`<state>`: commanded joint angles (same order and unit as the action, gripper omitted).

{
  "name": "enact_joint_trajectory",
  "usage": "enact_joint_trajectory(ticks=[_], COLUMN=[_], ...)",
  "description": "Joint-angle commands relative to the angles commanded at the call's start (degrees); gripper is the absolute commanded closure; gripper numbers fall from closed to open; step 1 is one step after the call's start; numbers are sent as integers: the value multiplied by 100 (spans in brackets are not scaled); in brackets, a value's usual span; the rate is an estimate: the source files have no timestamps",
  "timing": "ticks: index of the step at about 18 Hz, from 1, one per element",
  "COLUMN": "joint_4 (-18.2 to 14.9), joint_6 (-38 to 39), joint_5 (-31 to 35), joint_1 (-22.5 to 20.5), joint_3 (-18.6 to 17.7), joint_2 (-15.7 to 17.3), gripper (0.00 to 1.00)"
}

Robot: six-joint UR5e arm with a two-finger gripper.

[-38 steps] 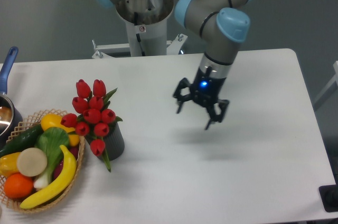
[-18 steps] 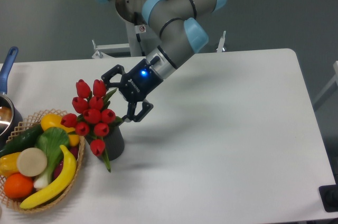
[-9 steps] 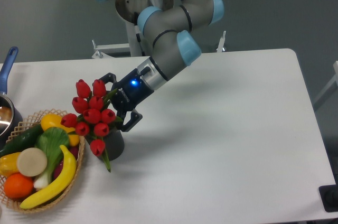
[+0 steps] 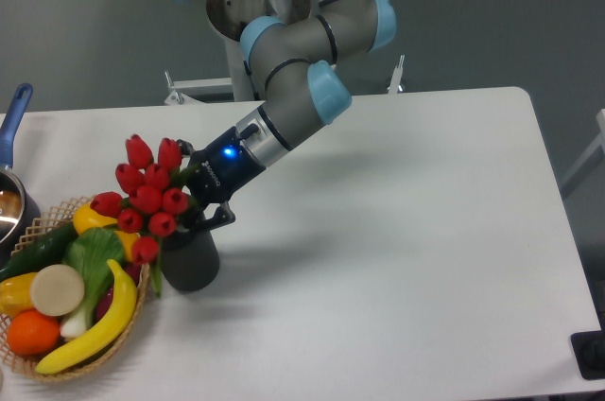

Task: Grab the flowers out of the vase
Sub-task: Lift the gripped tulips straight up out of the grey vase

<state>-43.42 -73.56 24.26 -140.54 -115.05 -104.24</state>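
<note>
The flowers (image 4: 146, 199), a bunch of red tulip buds with green leaves, stand in the dark grey vase (image 4: 190, 264) at the table's left, beside the basket. My gripper (image 4: 201, 187) reaches in from the right at the level of the stems, just above the vase's mouth. Its fingers are spread, one behind the bunch and one in front, with the right side of the bunch between them. The bunch leans to the left. The stems are hidden by leaves and fingers.
A wicker basket (image 4: 142, 305) with fruit and vegetables touches the vase's left side. A pot with a blue handle (image 4: 17, 108) sits at the far left edge. The robot's base (image 4: 255, 32) stands behind the table.
My gripper has swung from the table's middle to the flowers and pushed in among them. The bunch and the vase have shifted a little to the left.
</note>
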Motion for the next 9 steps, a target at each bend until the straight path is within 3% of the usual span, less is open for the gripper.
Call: enact_joint_trajectory(ticks=[6,9], joint_4=[-9,-9], joint_6=[79,508], joint_5=[-166,-334], joint_1=[-35,-53], joint_3=[131,351], joint_2=[44,70], gripper=[100,100])
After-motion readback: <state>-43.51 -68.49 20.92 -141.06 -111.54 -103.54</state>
